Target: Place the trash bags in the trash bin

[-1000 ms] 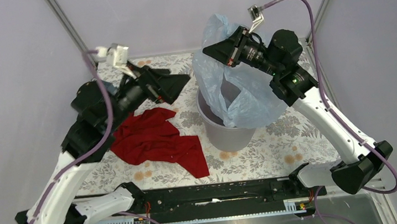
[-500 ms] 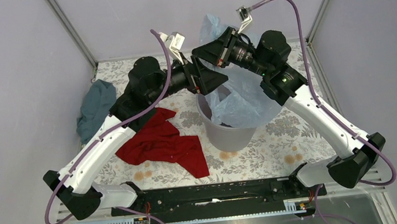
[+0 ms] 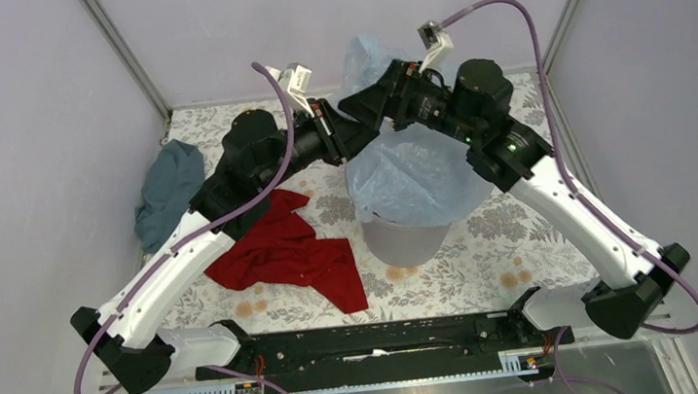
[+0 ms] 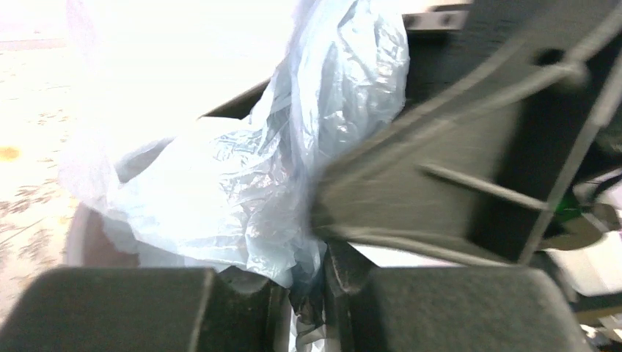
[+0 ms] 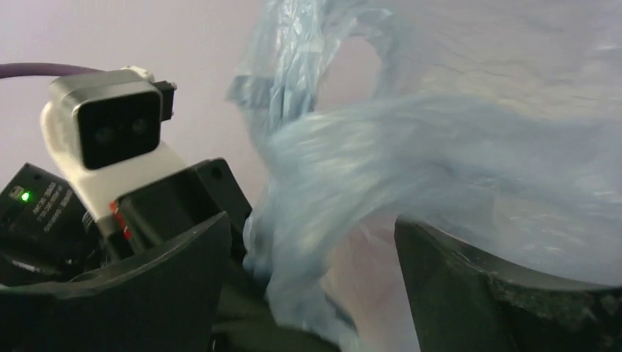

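The pale blue trash bag (image 3: 411, 173) is draped over the mouth of the grey trash bin (image 3: 399, 243), with a tail of film rising behind the arms. In the left wrist view my left gripper (image 4: 302, 277) is shut on a bunched fold of the trash bag (image 4: 220, 183). From above, the left gripper (image 3: 365, 138) sits at the bag's upper left edge, just over the bin. My right gripper (image 3: 356, 108) hovers right beside it. Its jaws stand wide apart in the right wrist view, where the right gripper (image 5: 312, 253) has loose bag film (image 5: 440, 147) hanging between them, ungripped.
A red cloth (image 3: 284, 250) lies on the flowered table to the left of the bin. A teal-grey cloth (image 3: 168, 190) is heaped at the table's left edge by the wall. The two wrists nearly touch above the bin.
My left arm swung in from the left to the bag and closed on the film. The right gripper opened and let go, and the bag slumped lower over the bin.
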